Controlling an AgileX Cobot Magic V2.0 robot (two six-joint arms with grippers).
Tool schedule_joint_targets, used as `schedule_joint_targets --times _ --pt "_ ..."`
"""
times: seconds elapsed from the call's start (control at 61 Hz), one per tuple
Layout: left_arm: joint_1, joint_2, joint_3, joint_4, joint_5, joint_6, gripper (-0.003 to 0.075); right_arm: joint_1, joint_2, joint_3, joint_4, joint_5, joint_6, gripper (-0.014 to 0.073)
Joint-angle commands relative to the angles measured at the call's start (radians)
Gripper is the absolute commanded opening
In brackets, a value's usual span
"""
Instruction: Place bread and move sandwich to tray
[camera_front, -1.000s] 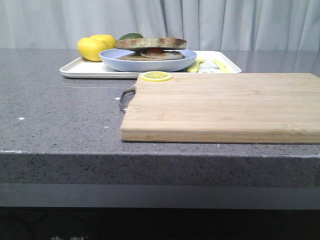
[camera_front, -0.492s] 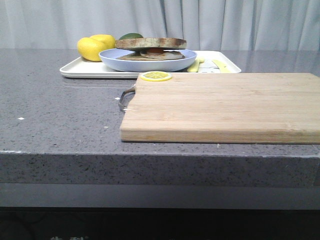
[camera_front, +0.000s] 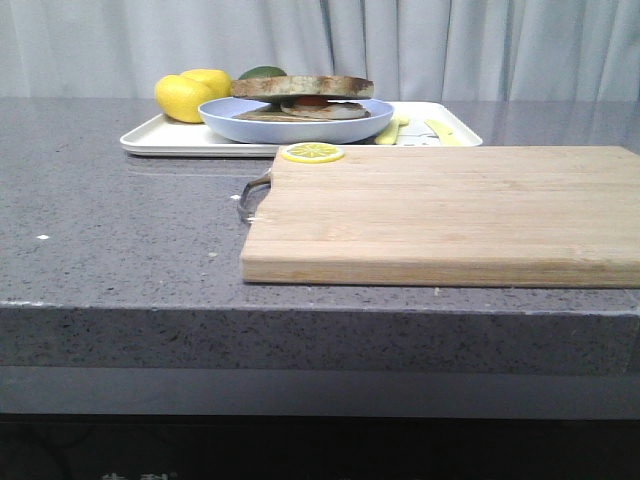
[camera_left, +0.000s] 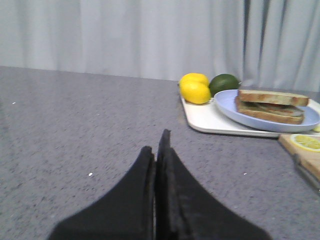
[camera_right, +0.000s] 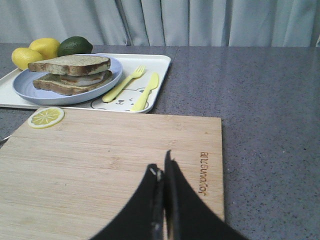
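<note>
Upper left of the front view we see the tray (camera_front: 160, 140) w/ the plate (camera_front: 230, 122) on it, and the sandwich (camera_front: 302, 96) sits on that plate, top bread (camera_front: 302, 86) already on. Neither arm shows in that view.

Left gripper (camera_left: 156, 150): fingers pressed together, holding nothing, low centre of its wrist view. Right gripper (camera_right: 162, 167): same, closed and empty, over the cutting board (camera_right: 115, 165).

Risk, as we judge it: top slice overhangs and looks loose, so any nudge to plate or tray could slide it off.

Vs 1 s ago: nothing has moved.
</note>
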Motion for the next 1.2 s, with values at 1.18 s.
schedule_joint_targets --times 1.18 --pt "0.048 -0.024 0.242 -0.004 -0.354 0.001 -0.002 -0.004 0.004 -0.026 0.0 -0.082 -0.001 -0.0062"
